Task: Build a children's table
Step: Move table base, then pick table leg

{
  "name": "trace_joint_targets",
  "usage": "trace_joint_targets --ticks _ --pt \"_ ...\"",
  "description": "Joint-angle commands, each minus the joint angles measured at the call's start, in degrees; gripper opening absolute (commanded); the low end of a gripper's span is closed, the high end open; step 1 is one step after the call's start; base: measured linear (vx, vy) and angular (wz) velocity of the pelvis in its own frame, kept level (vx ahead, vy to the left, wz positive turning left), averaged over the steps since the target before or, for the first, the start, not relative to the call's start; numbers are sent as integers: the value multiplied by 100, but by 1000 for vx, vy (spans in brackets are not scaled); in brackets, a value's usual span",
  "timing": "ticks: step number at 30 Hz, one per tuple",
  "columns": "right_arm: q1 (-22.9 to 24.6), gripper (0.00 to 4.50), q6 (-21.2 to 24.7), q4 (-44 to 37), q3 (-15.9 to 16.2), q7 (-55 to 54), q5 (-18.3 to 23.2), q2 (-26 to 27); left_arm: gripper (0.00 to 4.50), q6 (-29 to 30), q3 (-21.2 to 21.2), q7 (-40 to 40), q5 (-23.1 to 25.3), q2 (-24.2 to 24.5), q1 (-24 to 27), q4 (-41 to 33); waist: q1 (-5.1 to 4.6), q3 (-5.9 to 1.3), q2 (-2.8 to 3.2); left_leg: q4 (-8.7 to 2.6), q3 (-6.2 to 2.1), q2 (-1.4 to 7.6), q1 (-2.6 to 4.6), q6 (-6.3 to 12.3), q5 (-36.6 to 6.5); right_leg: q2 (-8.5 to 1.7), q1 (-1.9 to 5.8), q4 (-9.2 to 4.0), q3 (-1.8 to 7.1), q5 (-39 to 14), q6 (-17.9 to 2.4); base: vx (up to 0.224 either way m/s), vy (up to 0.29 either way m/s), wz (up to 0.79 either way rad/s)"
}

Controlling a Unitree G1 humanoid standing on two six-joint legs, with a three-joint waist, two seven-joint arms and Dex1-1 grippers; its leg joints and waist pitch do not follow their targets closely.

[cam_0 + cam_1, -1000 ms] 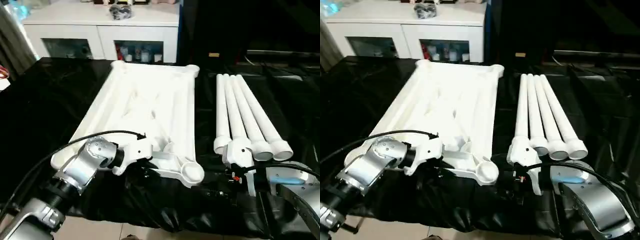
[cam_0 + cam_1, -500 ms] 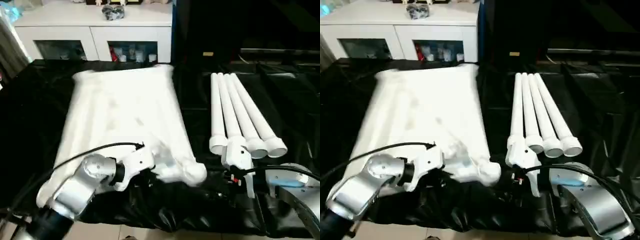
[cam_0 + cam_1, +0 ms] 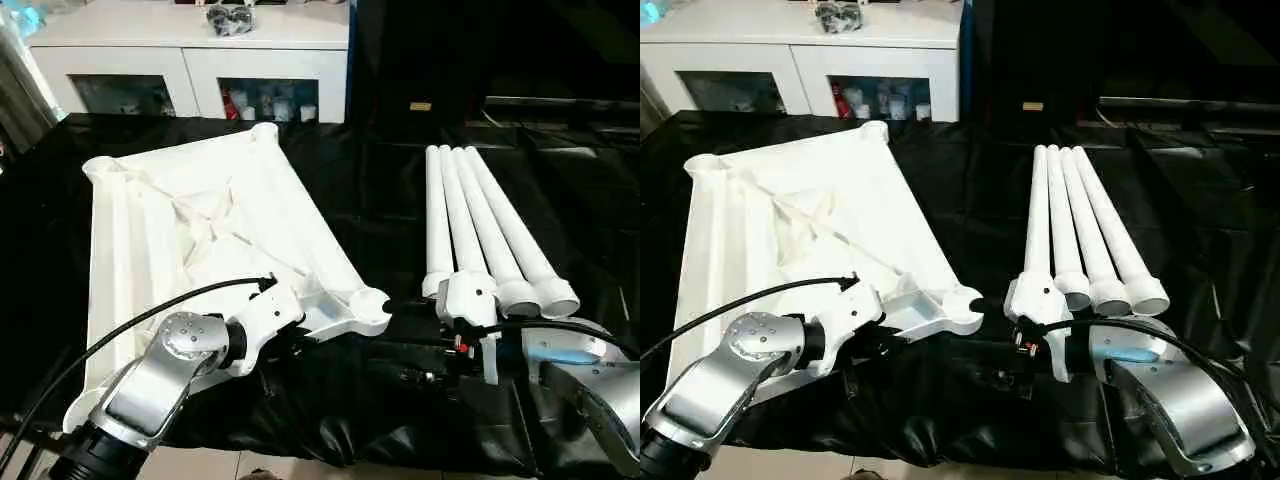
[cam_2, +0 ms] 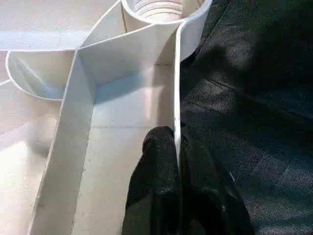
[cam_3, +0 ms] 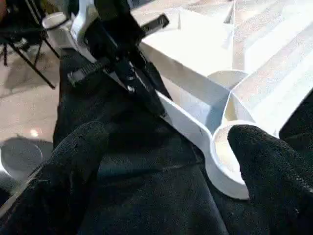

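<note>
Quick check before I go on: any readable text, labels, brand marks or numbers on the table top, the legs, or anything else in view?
None can be read.
Table top: plain white ribbed underside, no marking seen.
Four legs: plain white, no marking seen.
Bottles in the white cabinet: labels too small to read.
Small tan tag on the dark background: too small to read.

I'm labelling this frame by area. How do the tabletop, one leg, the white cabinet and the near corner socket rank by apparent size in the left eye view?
1. Tabletop: largest.
2. Cabinet: next, though cropped and farther off, so unsure.
3. One leg.
4. Corner socket: smallest.
</note>
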Motion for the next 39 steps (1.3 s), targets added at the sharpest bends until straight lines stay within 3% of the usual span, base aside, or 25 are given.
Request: trace_joint_targets --ticks 1,4,5,9,11,14,15,16,18,21,26,30,34,39 --pt "-106 448 107 -76 -205 -37 95 13 45 -120 11 -14 -230 -71 -4 -206 29 -309 -88 -489 -286 659 68 492 -825 -673 175 -438 391 -533 -1430 0 0 0" --pt "-237 448 211 -49 -465 -112 296 71 45 -71 140 -73 -362 -85 -11 -417 54 -323 -98 -476 -278 665 64 541 -667 -672 173 -410 384 -334 -1487 0 0 0" --pt "-277 450 214 -22 -515 -151 324 105 74 -137 149 -28 -315 -79 -10 -444 66 -327 -97 -469 -280 668 64 572 -616 -670 171 -400 378 -261 -1495 0 0 0" --pt "-586 450 292 192 -716 -606 373 407 93 -162 261 -13 -360 -37 -53 -625 79 -324 -120 -460 -257 639 57 548 -573 -664 161 -394 376 -342 -1470 0 0 0" --pt "-910 450 552 443 -778 -1224 195 726 128 -152 338 -36 -401 12 -81 -757 48 -323 -124 -466 -240 615 55 442 -554 -632 142 -388 367 -497 -1485 0 0 0" --pt "-1119 450 727 631 -809 -1605 70 925 128 -152 385 -51 -453 49 -99 -822 62 -315 -106 -471 -207 616 88 251 -725 -622 116 -411 376 -794 -1415 0 0 0" --pt "-1665 450 1150 1281 -982 -2573 -141 1538 128 -167 538 -68 -548 108 -154 -861 55 -310 -125 -481 -206 621 88 219 -713 -615 115 -411 378 -795 -1405 0 0 0" --pt "-2006 450 1374 1792 -1134 -3178 -257 1907 128 -178 597 -95 -573 156 -189 -823 -9 -309 -127 -490 -209 571 71 102 -675 -598 87 -384 375 -862 -1466 0 0 0" --pt "-2141 450 1464 2020 -1209 -3421 -298 2038 128 -190 602 -100 -562 180 -202 -795 -11 -316 -119 -487 -196 584 98 -42 -780 -600 86 -402 368 -979 -1384 0 0 0" --pt "-2540 450 1306 2723 -1262 -4036 -623 2220 128 -163 620 -119 -611 228 -218 -758 -8 -340 -112 -497 -176 592 114 -205 -735 -586 75 -352 373 -723 -1366 0 0 0" --pt "-3091 450 1315 3545 -1565 -4733 -834 2430 128 -63 661 -178 -779 246 -214 -903 19 -386 -133 -444 -131 567 81 -40 -99 -596 117 -263 374 262 -1441 0 0 0" --pt "-3241 450 1262 3771 -1674 -4953 -901 2438 128 -191 700 -175 -863 204 -249 -940 40 -376 -127 -431 -116 575 71 54 -116 -596 131 -271 372 201 -1428 0 0 0" --pt "-3307 450 1373 3893 -1719 -5050 -932 2398 156 -22 872 -197 -1175 81 -327 -984 48 -374 -113 -436 -103 588 96 -34 -285 -587 120 -284 372 17 -1442 0 0 0" --pt "-3415 450 1674 4143 -1783 -5116 -955 2363 201 -129 799 -177 -1079 158 -349 -1011 55 -374 -128 -438 -102 580 96 -75 -330 -583 129 -284 378 -18 -1406 0 0 0"
